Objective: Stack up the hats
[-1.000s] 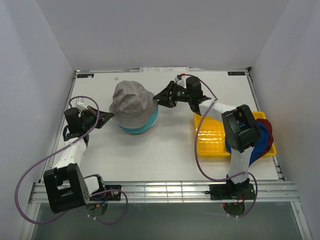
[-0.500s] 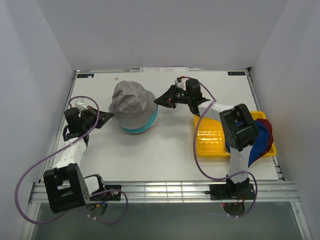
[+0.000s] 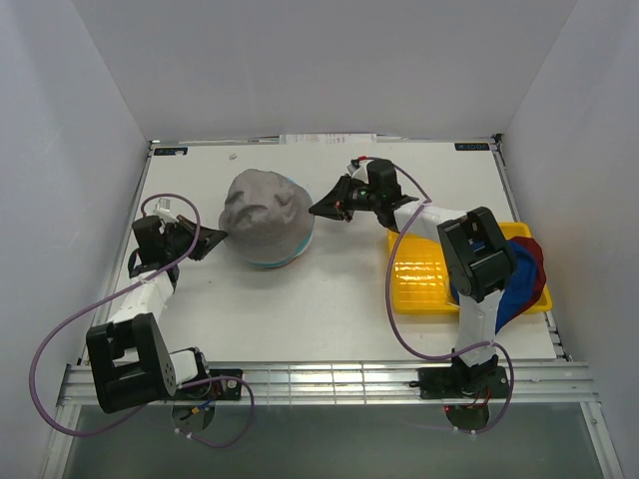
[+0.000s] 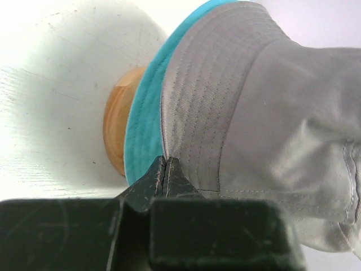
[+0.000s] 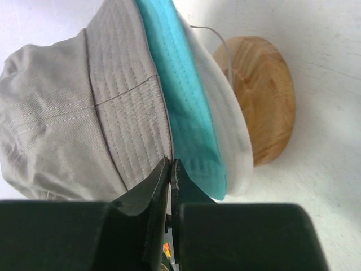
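Top external view: on the tabletop (image 3: 329, 289), a yellow tray (image 3: 419, 274) at right holds a blue hat (image 3: 521, 295) and a dark red hat (image 3: 537, 264). Left of centre, the grey hat (image 3: 265, 210) covers the teal hat (image 4: 144, 130) on a wooden stand (image 4: 115, 127). Left gripper (image 3: 218, 238) and right gripper (image 3: 318, 209): jaws fully closed, pinching opposite edges of the grey brim.

Upper hat (image 3: 262, 205) over lower hat (image 3: 272, 261) on the stand (image 4: 115, 127), middle of the desk (image 3: 329, 294)
Left pincer (image 3: 222, 236) at its left brim, right pincer (image 3: 315, 210) at its right; tray (image 3: 419, 281) with other hats (image 3: 529, 274) far right.
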You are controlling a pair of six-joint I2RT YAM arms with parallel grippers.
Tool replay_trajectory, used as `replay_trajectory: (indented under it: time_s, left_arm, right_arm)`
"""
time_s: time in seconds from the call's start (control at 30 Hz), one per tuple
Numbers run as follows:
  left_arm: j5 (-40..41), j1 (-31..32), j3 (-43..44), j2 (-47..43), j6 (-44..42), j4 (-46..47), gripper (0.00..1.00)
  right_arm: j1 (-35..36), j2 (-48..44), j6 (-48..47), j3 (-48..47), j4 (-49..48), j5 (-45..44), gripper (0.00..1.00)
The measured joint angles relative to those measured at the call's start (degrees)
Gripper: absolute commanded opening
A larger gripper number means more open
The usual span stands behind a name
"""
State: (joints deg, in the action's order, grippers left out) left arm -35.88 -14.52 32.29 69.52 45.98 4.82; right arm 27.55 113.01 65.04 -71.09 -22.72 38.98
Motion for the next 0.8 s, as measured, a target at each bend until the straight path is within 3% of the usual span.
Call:
replay_trajectory:
  time_s: [0.37,0.8]
  left_arm:
    - [1.0,0.0,0.2,3.5,-1.0,-0.1,0.0]
    - [1.1,0.2,3.1,8.6,-0.7,-0.5,0.0]
  right_arm:
    - [0.0,1.4,-9.3,-6.0,13.1,-2.6,0.08]
    - [0.9,6.9,-20.7,-20.7,33.1,-6.3,0.08]
